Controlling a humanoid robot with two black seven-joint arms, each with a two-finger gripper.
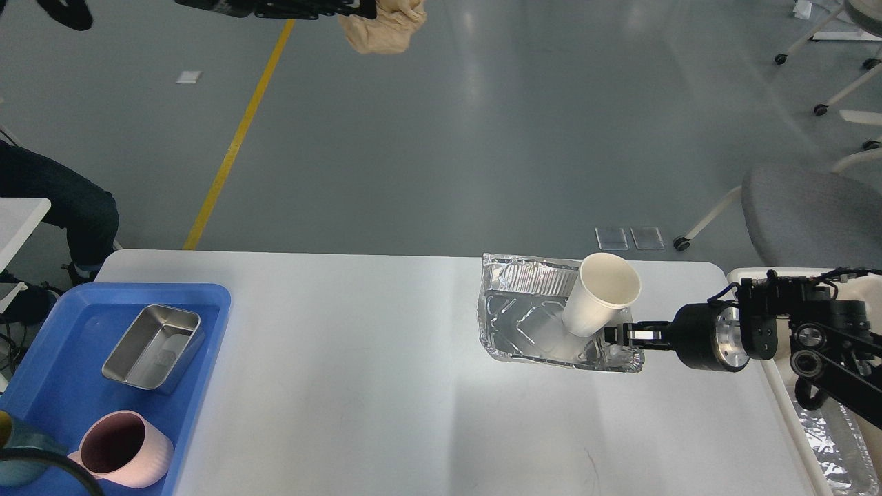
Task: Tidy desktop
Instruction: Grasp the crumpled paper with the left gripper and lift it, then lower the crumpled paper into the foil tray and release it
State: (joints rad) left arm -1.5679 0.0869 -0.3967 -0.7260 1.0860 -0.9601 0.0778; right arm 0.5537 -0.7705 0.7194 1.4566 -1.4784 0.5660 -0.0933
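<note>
The white desktop [358,386] fills the lower view. A crumpled foil tray [524,324] is held up above it at the back right, with a white paper cup [599,296] leaning inside. My right gripper [612,335] is at the tray's right rim, its fingers closed on the foil edge. My left gripper [365,10] is high at the top of the view, beyond the table's far edge. It is shut on a crumpled tan paper wad [386,27] that hangs over the floor.
A blue tray [48,386] at the left holds a steel pan [153,348], a pink cup [124,448] and a teal cup [17,451]. A cream bin [747,275] with foil inside stands at the table's right edge. A grey chair [813,217] is behind it.
</note>
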